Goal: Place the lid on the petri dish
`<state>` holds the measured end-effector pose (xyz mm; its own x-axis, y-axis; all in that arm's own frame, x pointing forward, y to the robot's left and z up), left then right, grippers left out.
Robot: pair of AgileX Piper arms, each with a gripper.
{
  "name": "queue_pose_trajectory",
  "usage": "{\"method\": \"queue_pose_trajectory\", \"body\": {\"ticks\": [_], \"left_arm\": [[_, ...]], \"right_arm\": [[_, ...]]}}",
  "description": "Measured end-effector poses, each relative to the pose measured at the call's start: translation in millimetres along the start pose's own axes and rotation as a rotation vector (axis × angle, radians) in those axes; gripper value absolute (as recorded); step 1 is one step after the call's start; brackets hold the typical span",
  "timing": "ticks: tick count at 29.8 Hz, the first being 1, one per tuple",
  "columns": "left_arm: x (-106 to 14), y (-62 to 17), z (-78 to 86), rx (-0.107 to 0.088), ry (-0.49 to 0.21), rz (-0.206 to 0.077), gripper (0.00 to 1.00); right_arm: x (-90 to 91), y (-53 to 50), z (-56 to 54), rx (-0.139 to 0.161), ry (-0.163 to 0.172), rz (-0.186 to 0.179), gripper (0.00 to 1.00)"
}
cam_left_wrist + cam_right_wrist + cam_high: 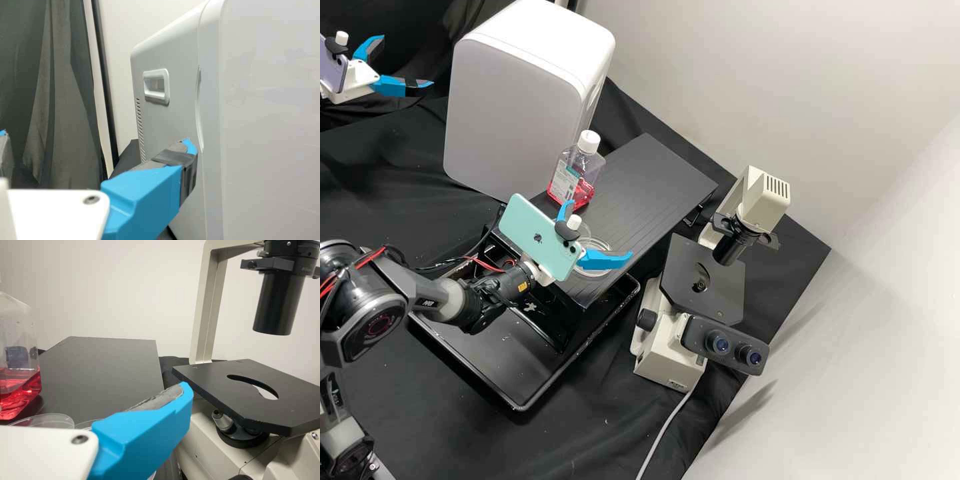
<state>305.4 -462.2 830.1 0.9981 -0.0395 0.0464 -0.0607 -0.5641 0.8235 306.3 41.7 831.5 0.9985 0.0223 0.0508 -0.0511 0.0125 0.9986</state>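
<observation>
Resting flat: clear round petri dish [595,241] | right gripper [601,229] splayed over it | left gripper [407,60] splayed

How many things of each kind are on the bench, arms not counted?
Microscope: 1
White box: 1
Flask with red liquid: 1
Clear dish pieces: 2
Black platform: 1
Black tray: 1
Total: 7

Bottle [575,177]: red liquid, white cap. Box [520,93]: white. Microscope [703,293]: cream, black stage. Platform [647,190]: black, fine lines. Phone [540,237]: mint green. Dish [595,244]: clear. Counter [400,167]: black.
</observation>
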Motion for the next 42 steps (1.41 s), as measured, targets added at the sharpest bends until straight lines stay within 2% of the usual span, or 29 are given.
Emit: {"method": "queue_pose_trajectory", "body": {"ticks": [15,19,22,25,27,29,31,34,36,38,42], "left_arm": [[0.0,0.0,0.0,0.0,0.0,0.0,1.0],[-0.1,-0.6,3.3,-0.01,-0.006,-0.001,1.0],[-2.4,-4.6,10.6,-0.056,-0.011,-0.014,1.0],[-7.5,-11.1,26.2,-0.097,-0.043,-0.035,1.0],[-13.6,-17.5,42.7,-0.111,-0.094,-0.061,1.0],[-20.1,-22.3,54.9,-0.12,-0.143,-0.07,1.0],[-27.7,-27.9,63.6,-0.119,-0.19,-0.078,1.0],[-34.7,-34.9,71.4,-0.151,-0.241,-0.067,1.0],[-38.4,-40.0,73.6,-0.182,-0.268,-0.069,1.0],[-41.6,-45.1,75.5,-0.201,-0.29,-0.093,1.0],[-47.1,-49.1,79.0,-0.238,-0.322,-0.125,1.0]], "right_arm": [[0.0,0.0,0.0,0.0,0.0,0.0,1.0],[0.0,0.0,0.0,0.0,0.0,0.0,1.0],[0.0,0.0,0.0,0.0,0.0,0.0,1.0],[0.0,0.0,0.0,0.0,0.0,0.0,1.0],[0.0,0.0,0.0,0.0,0.0,0.0,1.0],[0.0,0.0,0.0,0.0,0.0,0.0,1.0],[0.0,0.0,0.0,0.0,0.0,0.0,1.0],[0.0,0.0,0.0,0.0,0.0,0.0,1.0],[0.0,0.0,0.0,0.0,0.0,0.0,1.0],[0.0,0.0,0.0,0.0,0.0,0.0,1.0],[0.0,0.0,0.0,0.0,0.0,0.0,1.0]]}}
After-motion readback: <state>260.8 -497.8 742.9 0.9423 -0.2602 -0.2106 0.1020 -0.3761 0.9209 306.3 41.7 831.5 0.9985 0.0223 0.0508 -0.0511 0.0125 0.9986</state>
